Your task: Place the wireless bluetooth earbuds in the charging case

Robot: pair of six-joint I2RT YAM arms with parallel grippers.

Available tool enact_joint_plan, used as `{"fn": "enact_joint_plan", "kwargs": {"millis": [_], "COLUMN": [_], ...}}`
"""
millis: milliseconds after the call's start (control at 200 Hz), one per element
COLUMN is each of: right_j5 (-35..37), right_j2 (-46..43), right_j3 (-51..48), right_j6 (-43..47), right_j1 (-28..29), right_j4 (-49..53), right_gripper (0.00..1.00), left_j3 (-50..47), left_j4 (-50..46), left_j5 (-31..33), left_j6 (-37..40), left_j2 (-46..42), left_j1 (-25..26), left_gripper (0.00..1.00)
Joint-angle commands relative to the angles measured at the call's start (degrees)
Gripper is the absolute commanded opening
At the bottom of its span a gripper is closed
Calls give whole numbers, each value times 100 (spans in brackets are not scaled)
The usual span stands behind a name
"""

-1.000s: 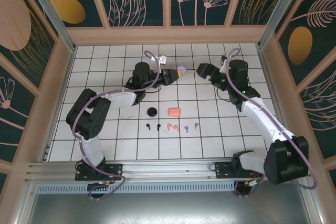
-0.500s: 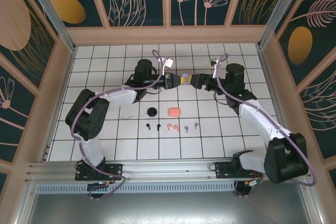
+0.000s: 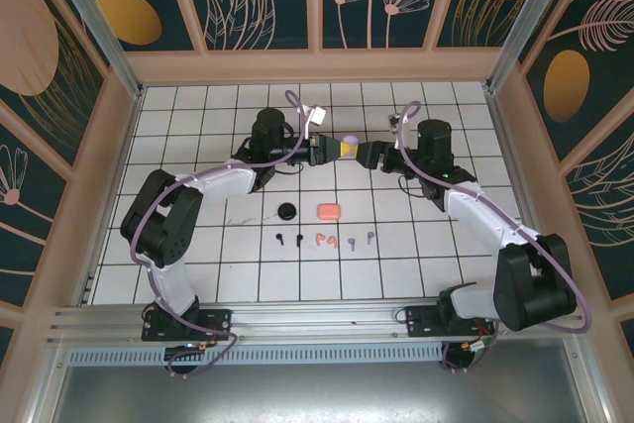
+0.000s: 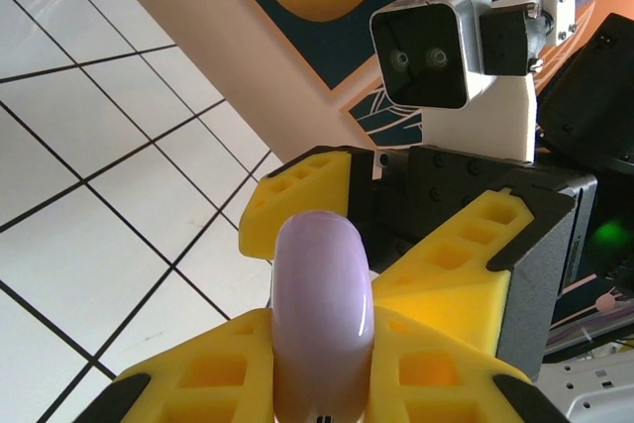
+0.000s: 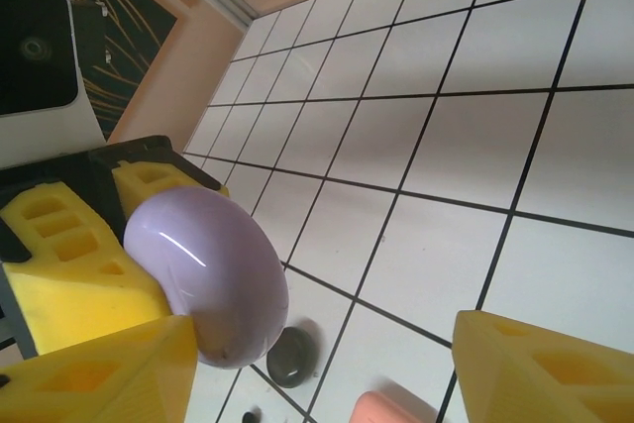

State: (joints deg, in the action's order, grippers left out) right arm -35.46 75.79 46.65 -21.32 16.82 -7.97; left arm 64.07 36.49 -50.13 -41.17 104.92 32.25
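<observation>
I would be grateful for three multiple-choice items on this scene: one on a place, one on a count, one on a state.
1. Where is the lavender case? A on the table; B lifted, in the left gripper; C in the right gripper's shut jaws.
2. How many earbuds lie on the table? A four; B six; C two.
3. How do the right gripper's jaws stand? A open; B shut on an earbud; C shut, empty.
Key: 1 B, yellow fingers clamp it above the tiles; 2 B, three coloured pairs in a row; 3 A, its fingers stand apart.
</observation>
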Motion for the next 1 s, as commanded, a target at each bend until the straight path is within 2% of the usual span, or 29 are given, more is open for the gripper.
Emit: {"fn": "enact_joint_plan", "kwargs": {"millis": [0, 340, 581, 741, 996], "right_j5": [393, 360, -682, -780, -743], "right_j2": [171, -335, -900, -853, -647], "right_j3": [98, -211, -367, -293, -253], "right_j6": [-22, -183, -367, -395, -408], "right_j1": [-143, -491, -467, -370, -245], "right_j4": [-136, 4, -296, -357, -435], "right_gripper": [65, 64, 64, 63, 55], "left_j3": [158, 62, 78, 96, 157], "left_j4": [194, 183, 253, 279, 306], "left_j5": [-322, -266, -296, -298, -296], "left_j6": [11, 102, 69, 47, 28], "left_j2": [-341, -442, -419, -382, -362], "left_j1": [110, 179, 194, 220, 243], "left_gripper": [0, 0, 0, 0, 0]}}
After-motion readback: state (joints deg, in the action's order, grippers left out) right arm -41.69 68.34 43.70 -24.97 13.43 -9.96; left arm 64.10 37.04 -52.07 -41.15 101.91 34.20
